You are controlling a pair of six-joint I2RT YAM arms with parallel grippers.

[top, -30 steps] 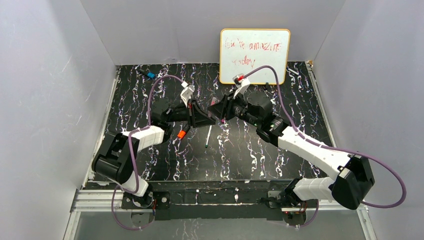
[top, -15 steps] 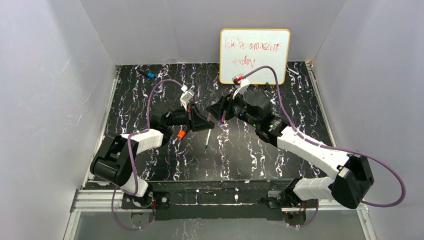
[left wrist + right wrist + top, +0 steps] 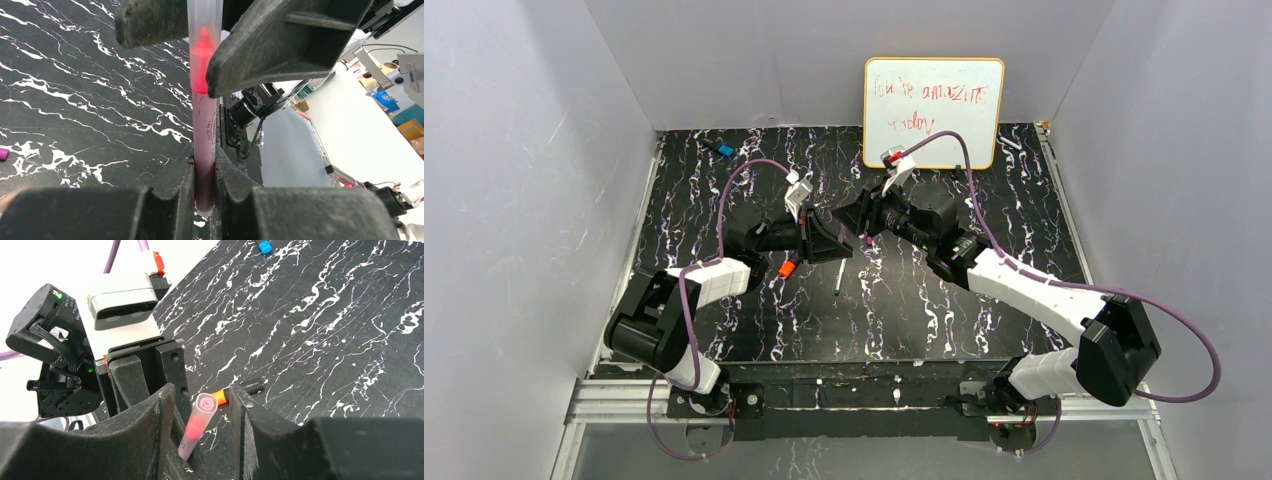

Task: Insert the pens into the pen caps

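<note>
One slim pink-grey pen (image 3: pixel 204 145), translucent end, tight in L jaws; R jaws apart astride it.

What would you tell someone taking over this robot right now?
Left gripper: shut on the pink-grey marker, held upright.
Right gripper: open, fingers either side of the marker's top end.
Partly done: that marker's red tip sits inside a clear cap, not yet fully seated.
On the table: orange-and-black marker, thin pen, magenta cap, blue cap.
Left to do: seat that cap fully, then the two on the table.
</note>
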